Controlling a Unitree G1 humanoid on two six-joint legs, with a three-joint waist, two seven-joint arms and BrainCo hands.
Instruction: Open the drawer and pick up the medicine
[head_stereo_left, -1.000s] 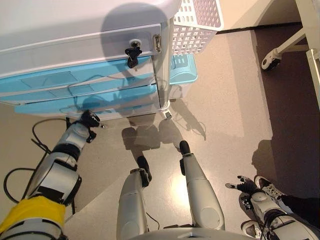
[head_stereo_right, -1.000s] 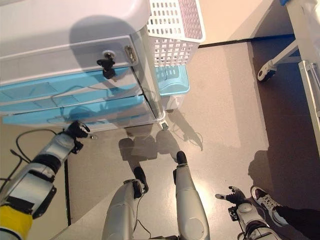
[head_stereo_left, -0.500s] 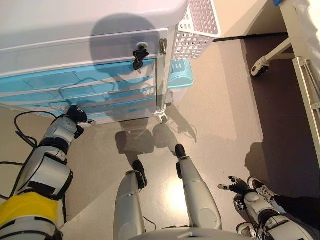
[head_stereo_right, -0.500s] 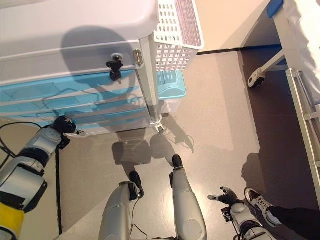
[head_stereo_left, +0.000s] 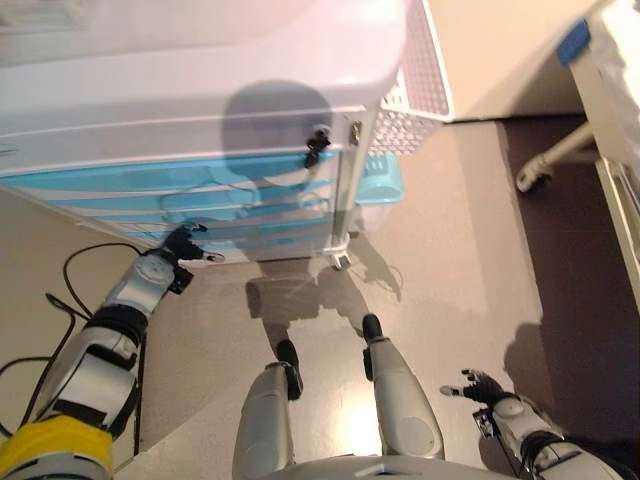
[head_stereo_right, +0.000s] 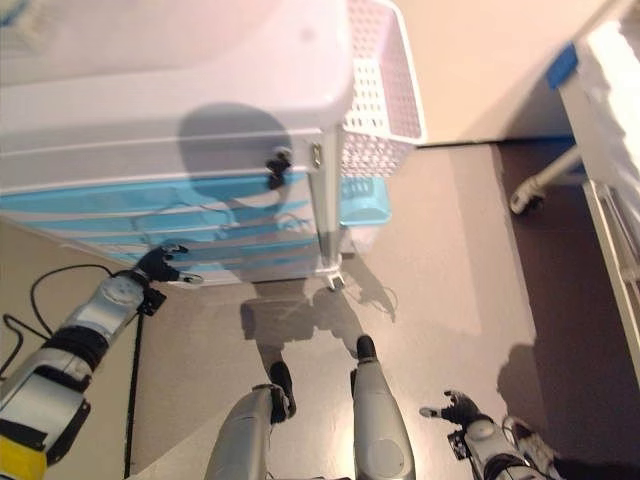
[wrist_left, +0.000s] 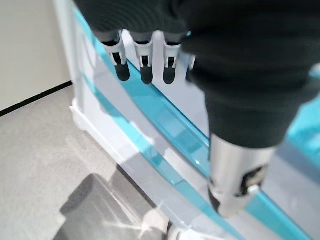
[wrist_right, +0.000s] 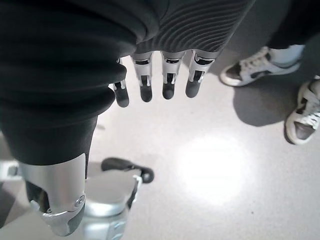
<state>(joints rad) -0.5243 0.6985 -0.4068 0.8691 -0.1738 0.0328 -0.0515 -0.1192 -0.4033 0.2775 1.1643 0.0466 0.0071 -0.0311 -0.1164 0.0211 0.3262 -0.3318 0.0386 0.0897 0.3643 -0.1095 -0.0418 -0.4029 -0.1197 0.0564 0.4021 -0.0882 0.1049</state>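
A white cart (head_stereo_left: 200, 90) stands ahead with several shut blue drawers (head_stereo_left: 250, 195) and a black key knob (head_stereo_left: 317, 146) on its upper white front. Part of the medicine box shows on the cart top, at the upper left edge of the view. My left hand (head_stereo_left: 183, 241) is open, held just in front of the lowest blue drawers near their left end. In the left wrist view its straight fingers (wrist_left: 145, 70) point at a blue drawer front (wrist_left: 165, 125) without touching it, thumb (wrist_left: 235, 190) apart. My right hand (head_stereo_left: 482, 385) hangs low at the right, open and empty over the floor, fingers (wrist_right: 167, 82) spread.
A white lattice basket (head_stereo_left: 420, 95) hangs on the cart's right side above a light blue bin (head_stereo_left: 385, 180). A bed frame with a castor (head_stereo_left: 530, 178) stands at the far right. A person's shoes (wrist_right: 255, 65) are on the floor close to my right hand.
The camera has shifted and the whole picture with it. My left hand stays by the lowest drawers, open. My right hand stays low and open.
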